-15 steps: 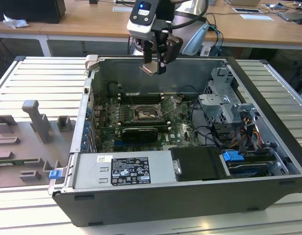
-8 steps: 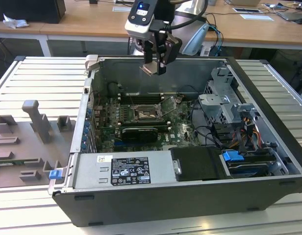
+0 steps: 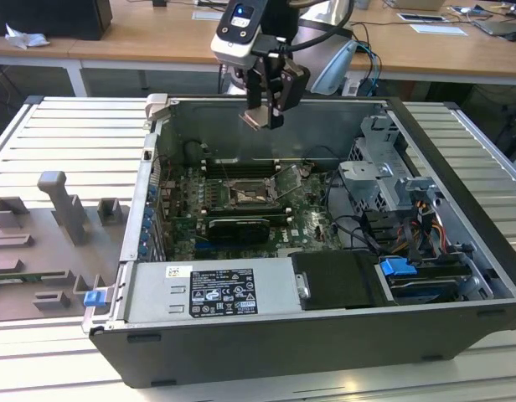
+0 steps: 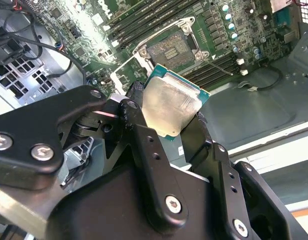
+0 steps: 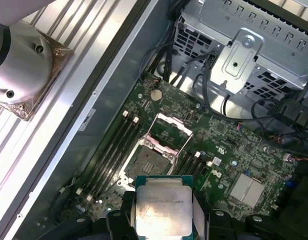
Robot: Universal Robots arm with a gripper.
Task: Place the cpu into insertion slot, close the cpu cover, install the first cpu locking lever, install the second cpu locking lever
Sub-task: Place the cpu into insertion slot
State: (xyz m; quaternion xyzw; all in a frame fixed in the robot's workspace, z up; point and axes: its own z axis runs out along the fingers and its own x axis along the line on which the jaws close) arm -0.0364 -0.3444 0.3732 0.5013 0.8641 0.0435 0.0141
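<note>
Claw (image 3: 263, 117) grips the cpu (image 4: 171, 107) over the open case (image 3: 241, 343).
In both wrist views the fingers (image 4: 139, 132) clamp two opposite edges of the cpu, its metal face showing. The cpu hangs well above the board (image 5: 229, 150). Beneath it the slot (image 5: 150, 162) lies bare, with the cover (image 5: 176, 121) tipped up on its hinge.

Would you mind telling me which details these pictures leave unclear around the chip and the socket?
- The cpu: in the first wrist view one edge runs off the picture; the gripper covers two sides.
- The cpu cover: in the second wrist view, partly behind a finger and the cpu.
- The insertion slot: contacts too small in the exterior view.
</note>
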